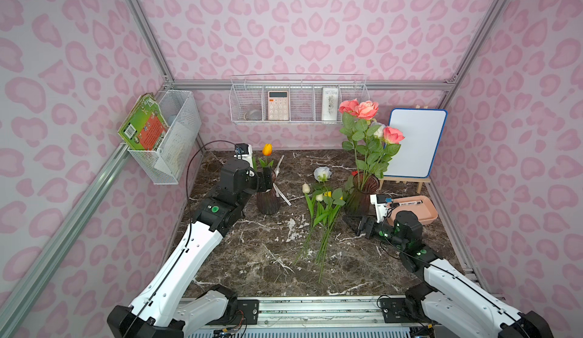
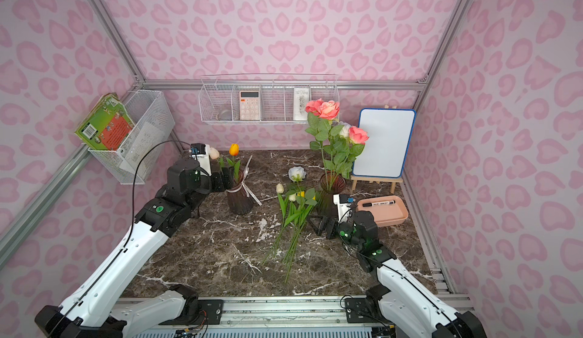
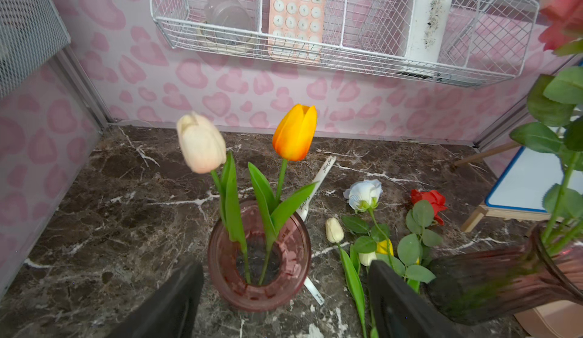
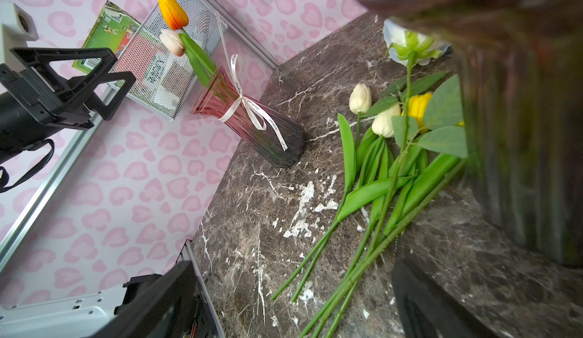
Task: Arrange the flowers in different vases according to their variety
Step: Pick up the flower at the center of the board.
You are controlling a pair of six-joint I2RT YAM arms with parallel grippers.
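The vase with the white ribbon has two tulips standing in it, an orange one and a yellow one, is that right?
Not quite. The vase with the white ribbon holds the orange tulip and a cream tulip, not a yellow one; the left wrist view shows both. The yellow tulip lies on the table.

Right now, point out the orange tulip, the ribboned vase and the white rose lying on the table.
orange tulip [image 3: 295,133], left wrist view, its bloom.
ribboned vase [image 4: 214,99], right wrist view, upper glass.
white rose [image 1: 322,173], a top view, its bloom.
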